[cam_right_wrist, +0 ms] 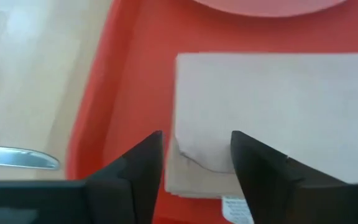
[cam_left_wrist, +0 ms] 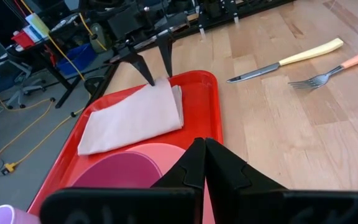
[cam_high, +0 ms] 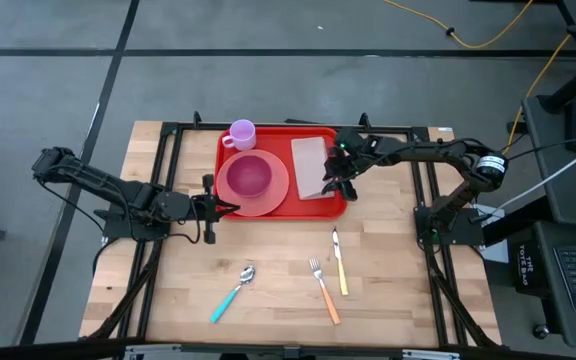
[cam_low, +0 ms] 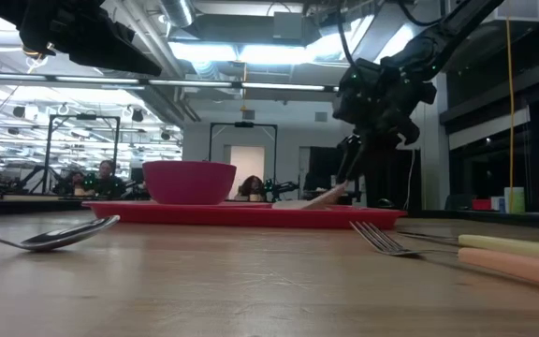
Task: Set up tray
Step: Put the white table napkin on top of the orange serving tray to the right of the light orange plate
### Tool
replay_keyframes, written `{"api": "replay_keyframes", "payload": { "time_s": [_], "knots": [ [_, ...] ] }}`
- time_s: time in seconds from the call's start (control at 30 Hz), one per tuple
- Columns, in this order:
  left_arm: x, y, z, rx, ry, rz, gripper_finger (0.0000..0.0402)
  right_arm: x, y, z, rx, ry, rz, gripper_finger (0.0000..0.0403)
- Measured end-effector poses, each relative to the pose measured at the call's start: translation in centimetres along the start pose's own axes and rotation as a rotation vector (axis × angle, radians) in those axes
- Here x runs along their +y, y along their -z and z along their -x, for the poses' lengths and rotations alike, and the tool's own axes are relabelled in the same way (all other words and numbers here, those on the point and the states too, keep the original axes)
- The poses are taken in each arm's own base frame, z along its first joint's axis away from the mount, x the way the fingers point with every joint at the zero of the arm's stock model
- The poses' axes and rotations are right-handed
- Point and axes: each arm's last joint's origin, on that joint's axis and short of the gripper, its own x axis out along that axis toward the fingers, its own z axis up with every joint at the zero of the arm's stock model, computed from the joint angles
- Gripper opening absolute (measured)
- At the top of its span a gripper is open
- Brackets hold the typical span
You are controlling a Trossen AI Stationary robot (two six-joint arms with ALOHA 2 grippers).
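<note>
Right pincer (cam_high: 336,186) hovering open, empty, over tray (cam_high: 268,208) right edge, straddling napkin (cam_high: 311,166) corner. Left pincer (cam_high: 230,208) sitting shut beside tray's left rim.

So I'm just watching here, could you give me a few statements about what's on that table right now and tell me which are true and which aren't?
1. The folded napkin lies on the red tray. True.
2. The fork is on the tray. False: it lies on the wooden table, beside the knife.
3. The right gripper is open above the napkin's edge. True.
4. The purple cup sits inside the pink bowl. False: it stands beside it, on the tray.
5. The left gripper is wide open. False: it is shut.
</note>
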Motion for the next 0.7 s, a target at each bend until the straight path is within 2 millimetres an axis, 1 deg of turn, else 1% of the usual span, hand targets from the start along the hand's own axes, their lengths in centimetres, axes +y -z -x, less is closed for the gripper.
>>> {"api": "replay_keyframes", "payload": {
  "time_s": [0.17,0.27,0.7],
  "knots": [
    [0.00,0.00,0.00,0.000,0.000,0.000,0.0006,-0.16,0.11,0.01,0.036,0.057,0.003,0.0238],
    [0.00,0.01,0.00,0.001,0.000,0.000,0.0003,-0.16,0.12,0.01,0.038,0.058,0.003,0.0254],
    [0.00,0.01,0.00,0.001,0.000,0.000,0.0004,0.17,0.59,-0.01,0.089,0.036,-0.020,0.0260]
  ]
}}
